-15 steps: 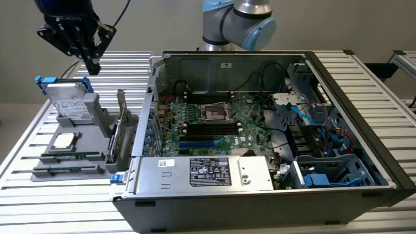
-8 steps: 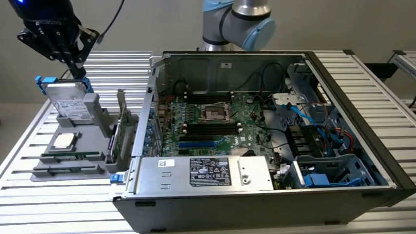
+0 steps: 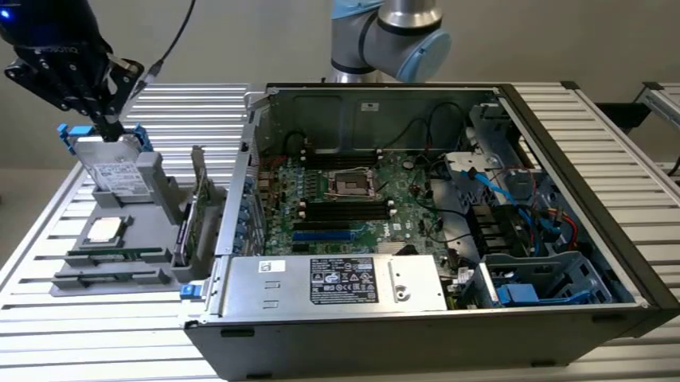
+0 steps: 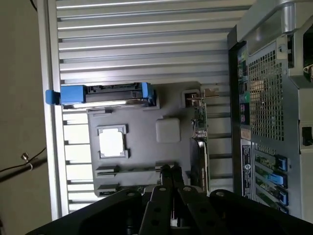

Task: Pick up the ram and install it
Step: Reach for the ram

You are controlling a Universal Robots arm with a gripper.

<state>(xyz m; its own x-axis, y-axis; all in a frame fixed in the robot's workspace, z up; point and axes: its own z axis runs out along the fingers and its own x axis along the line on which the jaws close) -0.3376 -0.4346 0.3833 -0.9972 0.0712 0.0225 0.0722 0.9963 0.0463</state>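
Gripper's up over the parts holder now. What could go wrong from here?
The ram lies low in the grey holder, while the hard drive and expansion card stand taller nearby; a descent off line could strike either. The gripper above is shut; coming down like this it might press on the stick, not straddle it.

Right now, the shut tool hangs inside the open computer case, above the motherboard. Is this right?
Wrong in one point: the shut tool hangs outside the open computer case, above the gray parts holder beside it, close over the blue-framed hard drive. The exterior view shows this.
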